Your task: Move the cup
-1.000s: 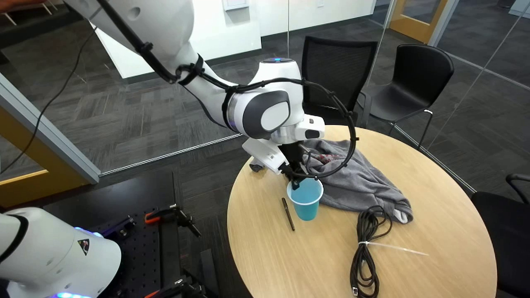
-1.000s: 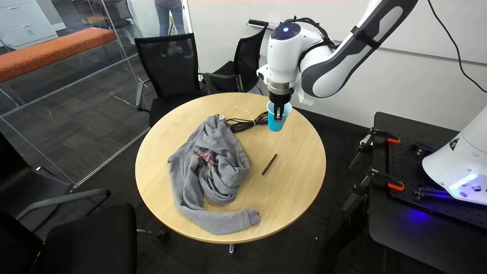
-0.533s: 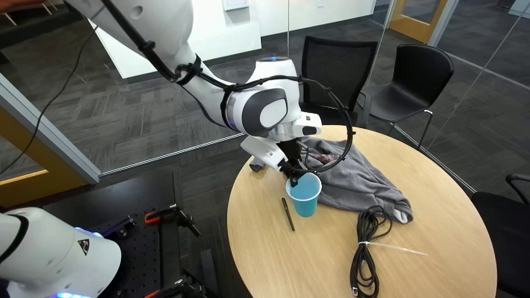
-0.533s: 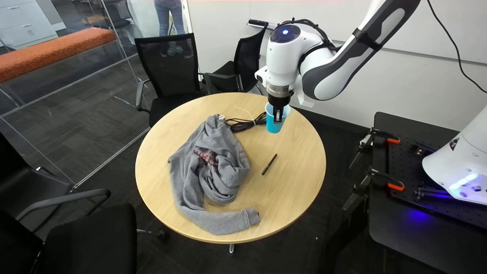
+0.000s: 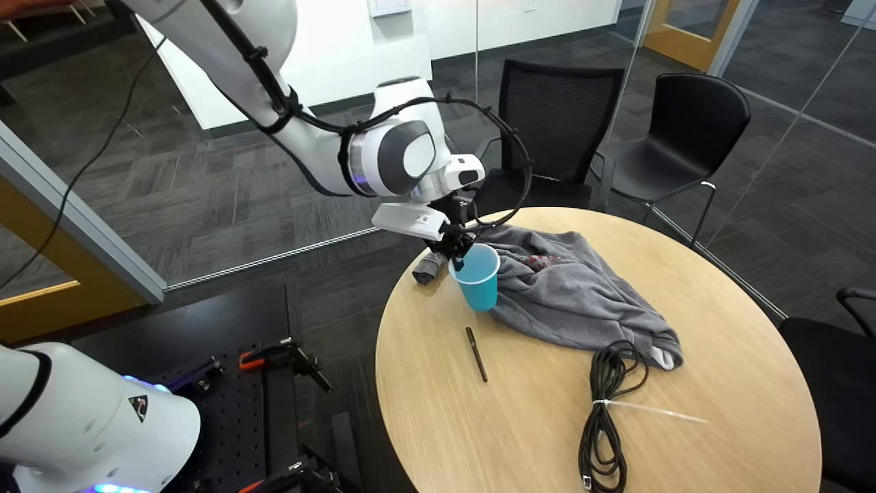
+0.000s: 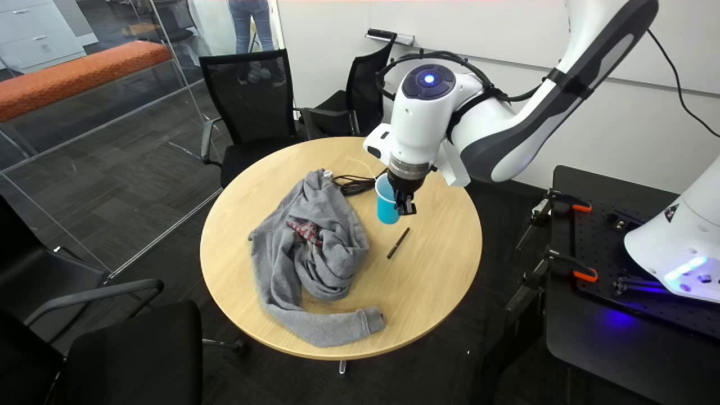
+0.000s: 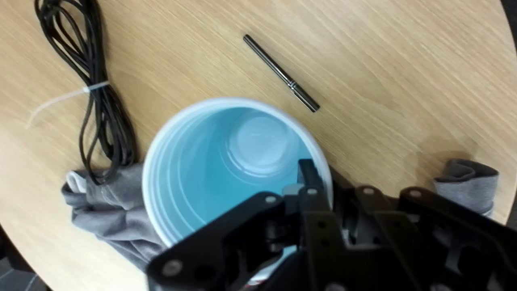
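Cup: grasped by the gripper, jaws pinched across its wall, one jaw inside the mouth, the other outside. A wall grip needs little jaw travel and leaves the base exposed for set-down; presumably this is its purpose. Position: both exterior views, taken together, place the cup beneath and to one side of the gripper, apparently raised off the table. The pen and grey cloth lie lower than the gripper; carrying height likely serves to pass them. Caution: this one-sided hold may let the cup tilt.
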Robot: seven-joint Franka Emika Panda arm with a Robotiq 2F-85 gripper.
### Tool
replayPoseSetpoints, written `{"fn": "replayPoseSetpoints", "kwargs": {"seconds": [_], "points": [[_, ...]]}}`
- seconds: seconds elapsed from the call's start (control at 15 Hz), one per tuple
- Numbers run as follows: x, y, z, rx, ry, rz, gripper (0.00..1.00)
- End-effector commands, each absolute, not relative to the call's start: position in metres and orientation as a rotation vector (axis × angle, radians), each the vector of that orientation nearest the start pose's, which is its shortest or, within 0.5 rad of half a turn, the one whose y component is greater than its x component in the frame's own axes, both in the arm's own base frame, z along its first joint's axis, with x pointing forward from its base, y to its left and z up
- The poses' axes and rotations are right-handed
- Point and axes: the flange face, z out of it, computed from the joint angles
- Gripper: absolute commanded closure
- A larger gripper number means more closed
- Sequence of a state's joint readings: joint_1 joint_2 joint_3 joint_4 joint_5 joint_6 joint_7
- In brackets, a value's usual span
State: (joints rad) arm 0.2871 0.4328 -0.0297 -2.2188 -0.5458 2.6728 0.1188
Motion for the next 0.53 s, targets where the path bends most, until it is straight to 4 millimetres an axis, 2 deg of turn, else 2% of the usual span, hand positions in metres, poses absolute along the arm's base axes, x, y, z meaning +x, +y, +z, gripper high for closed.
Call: {"fn": "replayPoseSetpoints", "kwargs": {"seconds": [0.0,0.47], "points": [[0.507,0.181,0.167,-3.148,-1.183,-0.152,0.99],[0.481,0.216,0.137,-3.009,-1.3,-0.168,0.99]]}}
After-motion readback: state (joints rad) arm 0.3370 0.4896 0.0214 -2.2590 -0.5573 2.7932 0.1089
